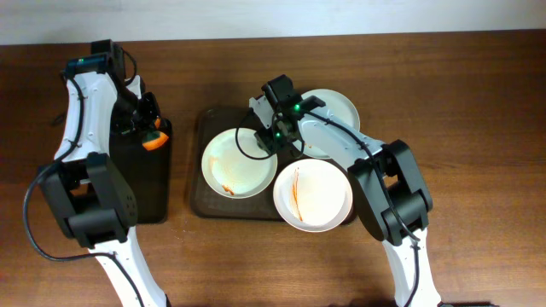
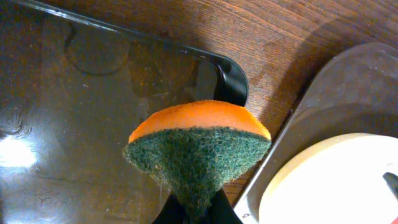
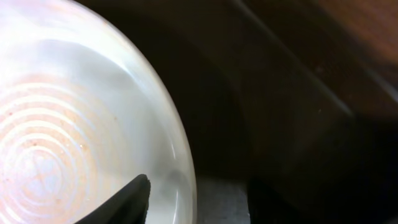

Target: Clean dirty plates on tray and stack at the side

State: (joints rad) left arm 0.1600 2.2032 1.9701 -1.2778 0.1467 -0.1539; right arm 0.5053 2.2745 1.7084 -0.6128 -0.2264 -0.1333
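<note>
Surface: The brown wood-grain tabletop (image 1: 478,102) carried a large dark brown rounded tray (image 1: 205,200) and, to its left, a narrow black tray (image 1: 145,188).
Plates: Three round shallow plates lay on the large tray: a pale green plate (image 1: 230,158) at left, a rear white plate (image 1: 339,109), and a front white plate (image 1: 320,205) overhanging the near edge.
Soiling: Orange-red streaks marked the pale green plate and the front white plate.
Left claw (image 1: 152,136): Clenched on an orange sponge with green scouring pad (image 2: 199,143), above the narrow black tray.
Right claw (image 1: 271,141): At the pale green plate's rim, one finger (image 3: 134,196) inside it; grip could not be told.

Dark brown wooden table (image 1: 478,102), pale strip (image 1: 256,17) beyond far edge
</note>
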